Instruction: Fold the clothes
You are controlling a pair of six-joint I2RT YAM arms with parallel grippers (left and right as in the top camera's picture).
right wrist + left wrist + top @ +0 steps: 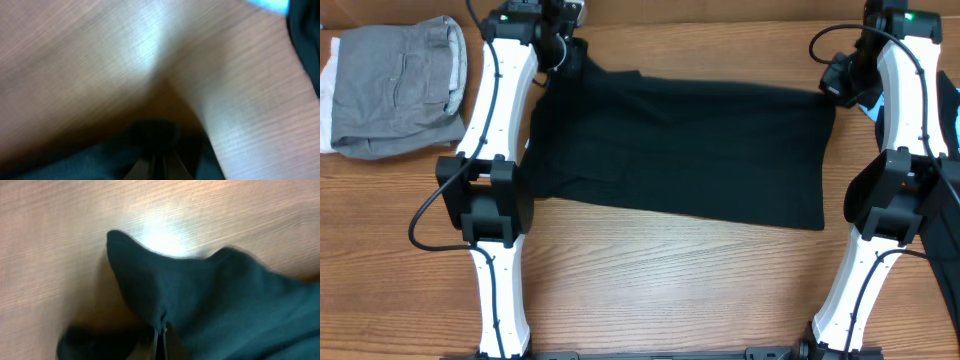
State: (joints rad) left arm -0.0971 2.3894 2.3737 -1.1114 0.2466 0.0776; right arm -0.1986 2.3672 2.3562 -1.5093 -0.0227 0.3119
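Observation:
A black garment (680, 150) lies spread across the middle of the wooden table. My left gripper (563, 47) is at its far left corner and is shut on the dark cloth (200, 295), which bunches into a peak at the fingertips (161, 330). My right gripper (838, 80) is at the garment's far right corner. In the right wrist view its fingers (159, 162) are closed together with dark cloth (100, 160) around them; the view is blurred.
A folded grey garment (400, 85) lies at the far left of the table on a white cloth (328, 100). A dark and blue item (950, 110) sits at the right edge. Both arm bases stand at the table's near side.

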